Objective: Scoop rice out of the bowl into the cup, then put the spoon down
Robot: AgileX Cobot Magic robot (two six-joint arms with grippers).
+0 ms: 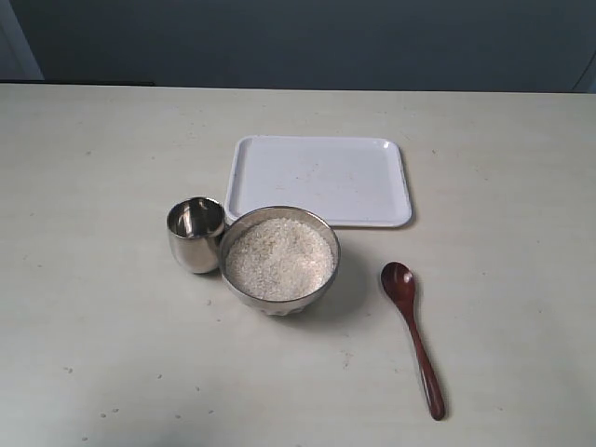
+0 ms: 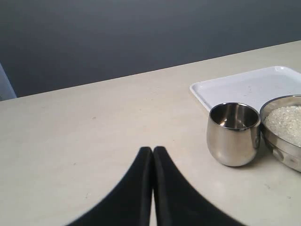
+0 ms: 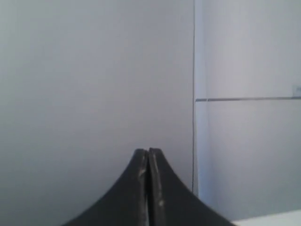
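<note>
A round steel bowl [image 1: 325,244] sits mid-table, filled with white rice [image 1: 279,258]. Touching its left side stands the small steel cup [image 1: 196,235], with no rice visible inside. The dark reddish-brown wooden spoon [image 1: 414,335] lies flat to the right of the bowl, its oval end toward the far side. Neither arm shows in the exterior view. My left gripper [image 2: 153,149] is shut with nothing in it, high over the table, well short of the cup [image 2: 233,134] and the bowl [image 2: 277,141]. My right gripper [image 3: 148,151] is shut and empty, facing a wall.
A flat white rectangular tray [image 1: 321,179] lies just behind the bowl and cup; its corner shows as the tray [image 2: 244,87] in the left wrist view. The pale table [image 1: 93,354] runs wide on all sides. A dark wall stands behind the table's far edge.
</note>
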